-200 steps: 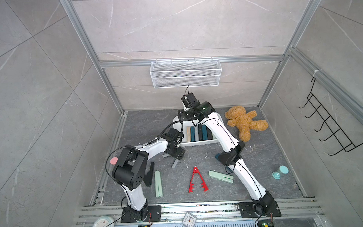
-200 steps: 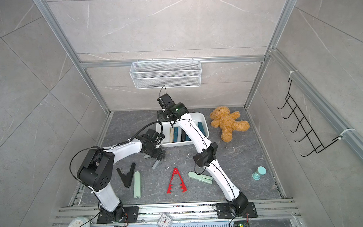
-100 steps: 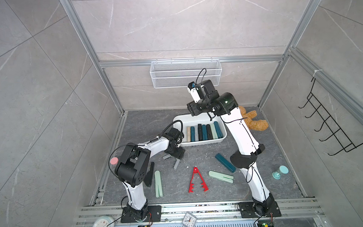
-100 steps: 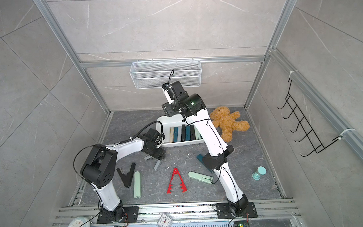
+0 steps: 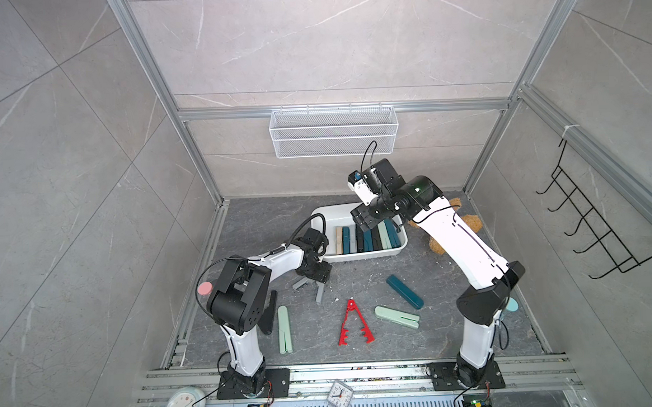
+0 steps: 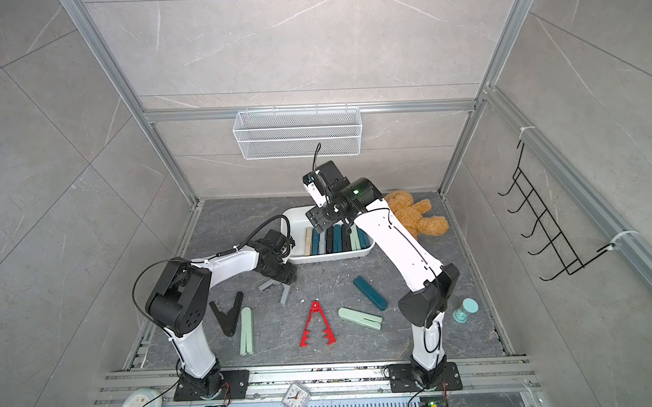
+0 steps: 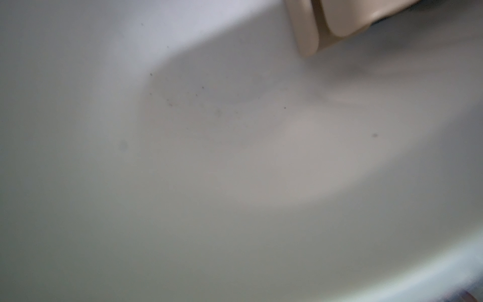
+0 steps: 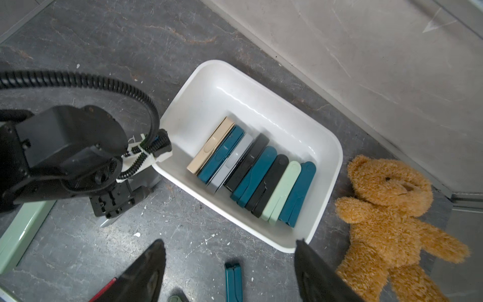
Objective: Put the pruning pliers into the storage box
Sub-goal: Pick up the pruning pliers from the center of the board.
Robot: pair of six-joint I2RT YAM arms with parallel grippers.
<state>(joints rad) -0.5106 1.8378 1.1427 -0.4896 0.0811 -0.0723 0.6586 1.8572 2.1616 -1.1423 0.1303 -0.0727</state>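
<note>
- Plastic grey pliers (image 5: 320,296) look light, stiff and splayed; best pinched across one arm near the hinge.
- Left jaws sit over them, width untellable; right jaws wide, empty.

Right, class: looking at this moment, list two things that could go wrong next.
1. The left gripper hangs over the splayed grey pliers right beside the storage box; a lift may well knock its corner.
2. The open right gripper hovers at the box too, so the two could clash when the left brings its load over.
</note>
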